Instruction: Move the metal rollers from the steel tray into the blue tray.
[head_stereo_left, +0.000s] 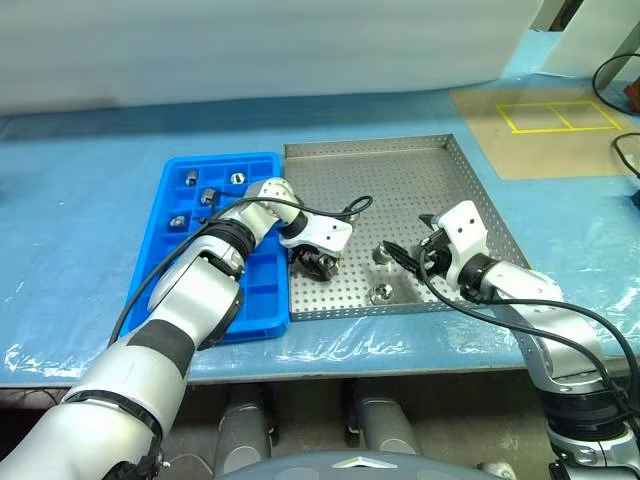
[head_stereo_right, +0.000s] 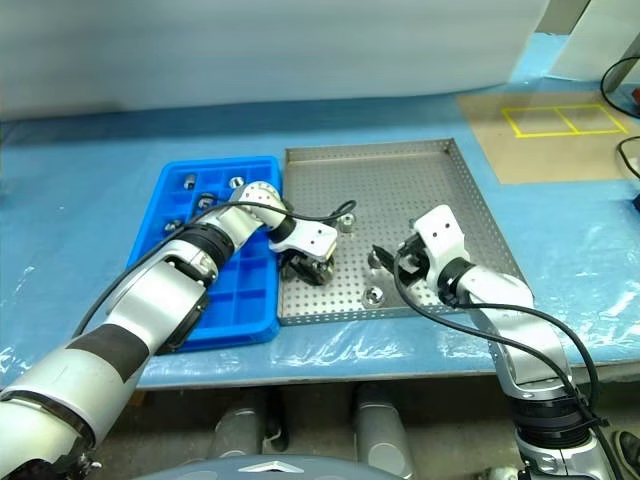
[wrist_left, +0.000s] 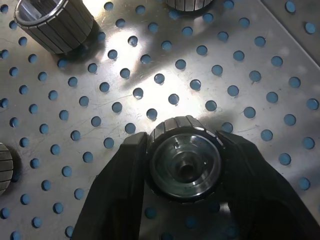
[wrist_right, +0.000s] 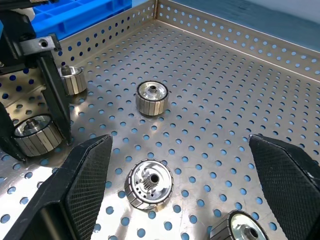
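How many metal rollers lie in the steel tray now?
5 rollers in the steel tray: one shut in the left gripper, one close beside it, one nearer the middle, two before the right gripper. Arms may hide more.

A: What's the table (head_stereo_left: 80, 230) surface?
B: Blue sheet cover. Blue tray (head_stereo_left: 262, 310) and steel tray (head_stereo_left: 400, 165) sit side by side on it, touching. Tan panel (head_stereo_left: 545, 140) with yellow tape squares (head_stereo_left: 560, 117) far right.

Your left arm reaches forward and across, and its wrist bends down. Your left gripper (head_stereo_left: 318, 266) points down, and its two black fingers (wrist_left: 125, 170) are squeezed on a roller (wrist_left: 185, 159). Your right arm is bent at the side. Your right gripper (head_stereo_left: 400, 256) points almost level, with its fingers (wrist_right: 85, 172) spread wide apart.
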